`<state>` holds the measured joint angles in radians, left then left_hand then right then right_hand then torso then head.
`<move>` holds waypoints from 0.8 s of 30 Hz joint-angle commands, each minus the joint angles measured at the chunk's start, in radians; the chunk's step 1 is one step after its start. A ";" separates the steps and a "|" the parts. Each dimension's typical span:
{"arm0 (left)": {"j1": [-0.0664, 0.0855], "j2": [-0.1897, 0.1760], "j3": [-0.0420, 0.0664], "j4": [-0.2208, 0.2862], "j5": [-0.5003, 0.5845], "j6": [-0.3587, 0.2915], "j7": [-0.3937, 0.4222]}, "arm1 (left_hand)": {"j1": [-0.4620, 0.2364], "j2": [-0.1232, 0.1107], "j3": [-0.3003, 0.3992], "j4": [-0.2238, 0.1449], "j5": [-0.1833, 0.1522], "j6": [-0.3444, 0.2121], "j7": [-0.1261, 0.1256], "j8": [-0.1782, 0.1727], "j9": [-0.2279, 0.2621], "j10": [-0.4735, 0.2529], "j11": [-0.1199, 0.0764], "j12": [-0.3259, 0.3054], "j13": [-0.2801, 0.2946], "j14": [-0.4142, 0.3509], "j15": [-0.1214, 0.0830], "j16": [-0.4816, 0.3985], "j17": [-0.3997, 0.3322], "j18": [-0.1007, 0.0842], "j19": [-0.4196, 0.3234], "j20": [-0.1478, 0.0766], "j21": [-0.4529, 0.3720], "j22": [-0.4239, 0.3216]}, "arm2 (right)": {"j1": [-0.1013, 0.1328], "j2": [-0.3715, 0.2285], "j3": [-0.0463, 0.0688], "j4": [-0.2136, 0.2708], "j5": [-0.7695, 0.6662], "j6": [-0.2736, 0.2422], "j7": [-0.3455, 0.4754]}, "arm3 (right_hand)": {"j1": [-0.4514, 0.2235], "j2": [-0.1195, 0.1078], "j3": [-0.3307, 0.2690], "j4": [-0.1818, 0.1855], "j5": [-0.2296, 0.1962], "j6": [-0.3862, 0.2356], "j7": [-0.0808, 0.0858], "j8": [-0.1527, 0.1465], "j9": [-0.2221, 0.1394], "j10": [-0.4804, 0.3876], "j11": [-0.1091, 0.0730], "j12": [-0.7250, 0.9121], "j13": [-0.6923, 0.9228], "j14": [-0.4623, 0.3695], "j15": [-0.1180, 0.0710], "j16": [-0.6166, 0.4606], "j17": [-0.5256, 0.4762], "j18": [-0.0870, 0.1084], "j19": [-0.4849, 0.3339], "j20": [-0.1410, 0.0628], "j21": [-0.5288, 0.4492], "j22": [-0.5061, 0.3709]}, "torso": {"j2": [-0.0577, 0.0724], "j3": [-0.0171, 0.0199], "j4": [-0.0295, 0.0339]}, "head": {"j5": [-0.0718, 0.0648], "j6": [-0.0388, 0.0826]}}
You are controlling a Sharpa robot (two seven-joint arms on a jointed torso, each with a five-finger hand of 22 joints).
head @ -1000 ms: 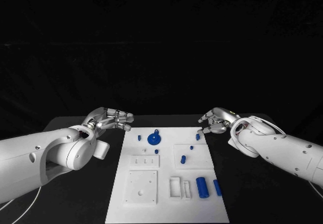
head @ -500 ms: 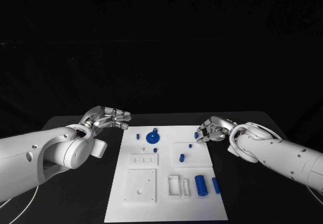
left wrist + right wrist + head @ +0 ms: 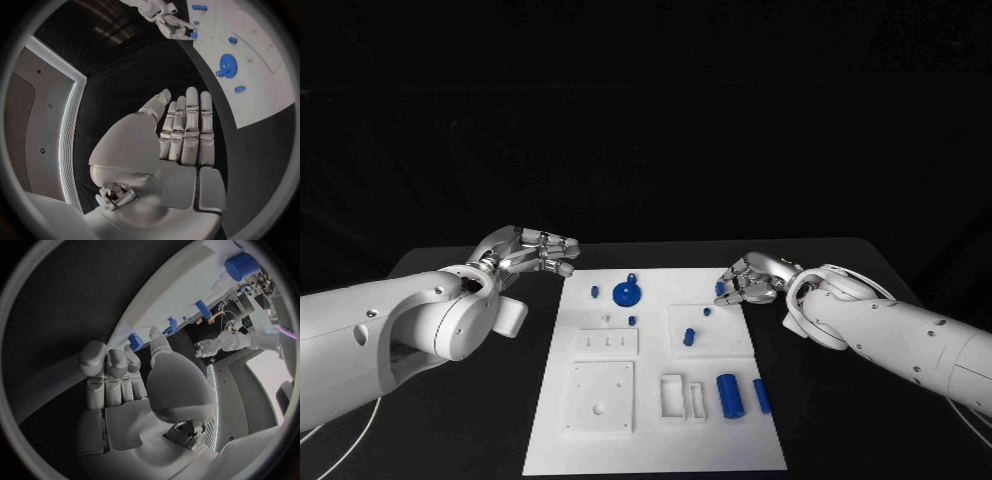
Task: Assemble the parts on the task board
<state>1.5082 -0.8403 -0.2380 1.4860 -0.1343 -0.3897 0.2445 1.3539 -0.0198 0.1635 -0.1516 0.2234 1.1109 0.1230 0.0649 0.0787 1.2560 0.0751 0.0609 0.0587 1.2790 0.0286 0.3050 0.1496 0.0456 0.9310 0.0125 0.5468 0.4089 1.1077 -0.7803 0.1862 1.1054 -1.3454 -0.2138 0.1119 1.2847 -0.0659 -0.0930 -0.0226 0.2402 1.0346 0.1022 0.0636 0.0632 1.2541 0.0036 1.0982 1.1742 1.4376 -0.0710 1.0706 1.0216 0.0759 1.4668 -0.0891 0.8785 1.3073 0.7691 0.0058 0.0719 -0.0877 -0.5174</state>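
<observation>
The left silver many-fingered hand (image 3: 531,251) hovers over the black table (image 3: 459,262) just beside the far left corner of the white rectangular task board (image 3: 656,448); its fingers (image 3: 190,127) lie straight and side by side, holding nothing. On the board, the round blue disc part with a small handle (image 3: 627,294) lies near the far edge, with small blue pegs around it and a thick blue cylinder (image 3: 728,395) nearer the robot. At the far right edge, the right silver hand (image 3: 751,279) reaches a small blue peg (image 3: 721,289), thumb and fingertips close about it; whether they grip it I cannot tell. The step in hand looks like picking up this peg. The next move calls for a firm pinch and a straight lift.
</observation>
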 commanded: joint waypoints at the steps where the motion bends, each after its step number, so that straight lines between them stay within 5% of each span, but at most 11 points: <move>1: 0.001 0.001 0.001 0.001 -0.004 0.015 0.011 | 0.003 -0.005 0.000 0.001 -0.006 -0.005 -0.003 -0.002 -0.001 -0.004 0.002 -0.001 0.001 -0.006 0.003 0.000 -0.001 0.005 -0.003 -0.001 0.003 0.001 | -0.003 0.005 0.000 -0.008 0.008 0.002 0.009 | -0.003 0.014 0.011 -0.001 -0.006 -0.001 0.005 -0.001 -0.001 -0.003 0.003 0.003 -0.001 -0.001 0.007 0.003 0.001 0.013 0.004 0.007 -0.002 0.105 | 0.000 -0.0006 0.0017 | -0.001 0.001; 10: 0.001 0.000 0.001 0.001 -0.005 0.016 0.010 | 0.002 -0.005 0.000 0.002 -0.006 -0.006 -0.003 -0.002 -0.001 -0.004 0.001 -0.001 0.001 -0.006 0.003 0.001 -0.001 0.005 -0.003 -0.001 0.003 0.001 | -0.005 0.016 0.000 -0.028 0.010 -0.007 0.005 | 0.000 0.021 0.042 -0.025 -0.016 0.001 0.007 -0.001 -0.001 -0.002 0.004 0.006 -0.003 0.001 0.008 0.006 0.004 0.014 0.006 0.008 0.000 0.105 | -0.001 -0.0006 -0.0014 | 0.001 -0.001; 24: 0.001 0.000 0.001 0.000 -0.005 0.019 0.006 | 0.002 -0.005 0.000 0.002 -0.006 -0.006 -0.003 -0.002 -0.001 -0.004 0.001 -0.001 0.001 -0.006 0.003 0.001 -0.001 0.005 -0.003 -0.001 0.003 0.001 | -0.008 0.023 0.000 -0.032 0.009 -0.012 0.013 | 0.000 0.021 0.192 -0.113 -0.084 0.010 0.000 -0.002 -0.001 0.000 -0.005 0.008 -0.002 0.001 0.001 0.006 0.006 0.010 0.004 0.002 0.004 0.106 | -0.002 0.0002 -0.0024 | 0.001 -0.001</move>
<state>1.5082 -0.8415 -0.2380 1.4854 -0.1353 -0.3863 0.2436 1.3539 -0.0198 0.1635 -0.1515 0.2234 1.1109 0.1231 0.0649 0.0788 1.2560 0.0751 0.0609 0.0587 1.2790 0.0287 0.3050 0.1496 0.0456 0.9310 0.0125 0.5468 0.4086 1.1021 -0.7593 0.1870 1.0737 -1.3361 -0.2265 0.1139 1.2911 -0.0486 0.0881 -0.1300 0.1600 1.0394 0.1048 0.0635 0.0624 1.2542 0.0036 1.1022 1.1720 1.4377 -0.0710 1.0747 1.0267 0.0759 1.4668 -0.0891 0.8785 1.3073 0.7678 0.0058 0.0696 -0.0863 -0.5196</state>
